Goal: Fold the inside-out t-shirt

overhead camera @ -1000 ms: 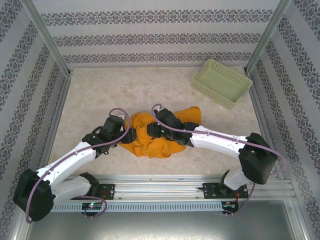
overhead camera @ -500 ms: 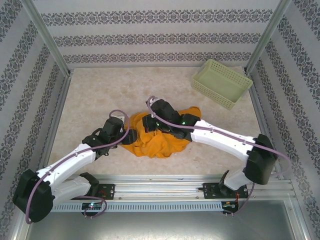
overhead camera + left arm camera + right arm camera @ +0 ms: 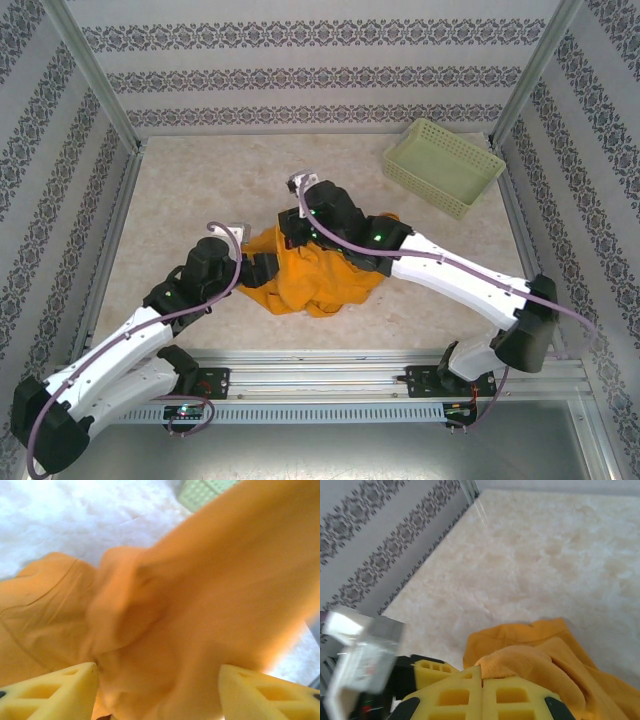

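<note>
T-shirt (image 3: pixel 320 282) is lying bunched in a heap near the middle of the surface (image 3: pixel 190 190). It is not spread and no fold is made yet. Basket (image 3: pixel 445 165) is sitting well apart at the far right corner, out of the way.

Right gripper (image 3: pixel 481 677) is reaching over the heap's far left side. Its jaws are pressing together on a small fold of the t-shirt, with cloth showing just at the tips. In the left wrist view the cloth is standing up in a stretched sheet toward the upper right, so I judge this pinch is bearing some of the weight.

Left gripper (image 3: pixel 157 672) is sitting at the heap's near left edge. Its jaws are standing wide apart, with cloth bulging between them but not clamped.

Step in hand, as I read it: getting a second hold so the heap can be opened out flat. I cannot tell which part either gripper is addressing, whether hem, sleeve or collar.

Notes on doing it well:
- Left gripper should be closing on a single layer at an edge or seam, not on the thick bulge in front of it. A bite through several layers would drag the whole bundle.
- Both holds should then be drawing apart low over the surface until the cloth is lying smooth.
- The right pinch is looking shallow, so a quick pull could slip it free.
</note>
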`<action>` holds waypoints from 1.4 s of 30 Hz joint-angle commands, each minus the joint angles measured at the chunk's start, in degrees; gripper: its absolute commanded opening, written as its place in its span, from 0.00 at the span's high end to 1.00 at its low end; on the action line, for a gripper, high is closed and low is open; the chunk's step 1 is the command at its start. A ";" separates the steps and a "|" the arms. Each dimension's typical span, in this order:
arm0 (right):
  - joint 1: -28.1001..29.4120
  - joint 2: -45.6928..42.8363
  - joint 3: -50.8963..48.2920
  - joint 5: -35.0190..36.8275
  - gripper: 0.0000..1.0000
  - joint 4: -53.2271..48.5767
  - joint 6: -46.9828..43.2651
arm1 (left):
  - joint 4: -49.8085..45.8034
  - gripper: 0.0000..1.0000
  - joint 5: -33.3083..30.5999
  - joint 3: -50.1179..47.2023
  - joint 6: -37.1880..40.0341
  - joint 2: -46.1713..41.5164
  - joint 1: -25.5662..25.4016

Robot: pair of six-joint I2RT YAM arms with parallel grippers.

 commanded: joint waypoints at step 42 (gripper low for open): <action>0.04 1.77 -29.41 6.85 0.58 11.79 9.11 | -15.80 0.45 -8.73 20.40 -1.40 33.26 4.83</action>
